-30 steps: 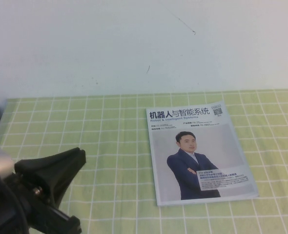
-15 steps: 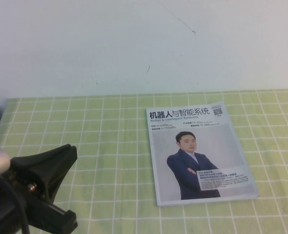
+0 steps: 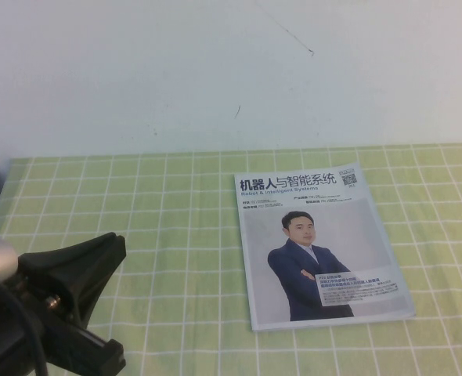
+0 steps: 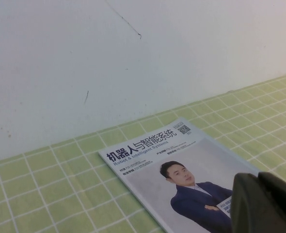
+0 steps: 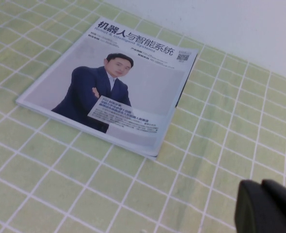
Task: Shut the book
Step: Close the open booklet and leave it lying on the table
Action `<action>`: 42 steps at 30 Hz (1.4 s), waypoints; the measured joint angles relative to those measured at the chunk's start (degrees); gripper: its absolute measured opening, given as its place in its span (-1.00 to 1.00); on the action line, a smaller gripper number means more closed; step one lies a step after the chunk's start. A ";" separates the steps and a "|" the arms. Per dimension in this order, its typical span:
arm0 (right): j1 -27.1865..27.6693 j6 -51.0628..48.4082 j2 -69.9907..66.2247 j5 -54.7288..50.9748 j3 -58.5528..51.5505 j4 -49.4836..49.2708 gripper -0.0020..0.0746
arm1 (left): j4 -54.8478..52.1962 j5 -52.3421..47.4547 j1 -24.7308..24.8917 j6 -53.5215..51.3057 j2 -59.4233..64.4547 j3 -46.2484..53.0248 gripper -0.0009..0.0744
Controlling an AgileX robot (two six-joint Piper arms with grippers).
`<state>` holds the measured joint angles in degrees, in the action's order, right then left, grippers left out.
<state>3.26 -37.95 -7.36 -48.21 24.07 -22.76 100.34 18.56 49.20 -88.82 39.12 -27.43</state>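
book [image 3: 319, 249]: closed, cover up, flat on cloth [image 3: 176, 204], far edge near wall [image 3: 215, 70] | left gripper [image 4: 260, 187]: fingers together, over cloth, left of book and nearer the robot than it, not touching book | right gripper [image 5: 262, 194]: fingers together, over cloth, apart from book, touching nothing
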 joint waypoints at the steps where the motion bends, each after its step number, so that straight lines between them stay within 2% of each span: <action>1: 0.00 0.00 0.00 0.00 0.00 0.00 -0.96 | 0.00 0.00 0.00 0.00 0.00 0.00 -0.99; 8: 0.00 0.00 0.00 0.00 -0.09 -0.12 -0.96 | 0.00 0.00 0.00 0.77 -0.91 0.00 -0.99; 11: 0.00 0.00 0.00 0.00 -0.09 -0.20 -0.96 | 0.00 -0.14 -2.04 0.77 -3.59 0.21 -0.99; 20: 0.00 0.00 0.00 0.00 -0.12 -0.20 -0.96 | 0.00 -2.76 -19.61 -1.59 -17.09 8.28 -0.99; 28: 0.00 0.00 0.00 0.00 -0.12 -0.45 -0.96 | -0.21 -13.64 -35.60 -10.19 -31.33 21.55 -0.99; 31: 0.00 0.00 0.00 0.00 -0.12 -0.57 -0.96 | -0.44 -16.10 -39.17 -10.88 -34.52 24.85 -0.99; 40: 0.00 0.00 0.00 0.00 -0.12 -0.89 -0.96 | -0.93 -18.22 -40.45 -13.44 -36.70 27.41 -0.99; 42: 0.00 0.00 0.00 0.00 -0.12 -0.88 -0.96 | -7.78 -18.94 -40.45 -8.60 -37.40 27.43 -0.99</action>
<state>3.26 -37.95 -7.36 -48.21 23.95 -23.64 92.56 -0.38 8.75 -97.42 1.72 0.00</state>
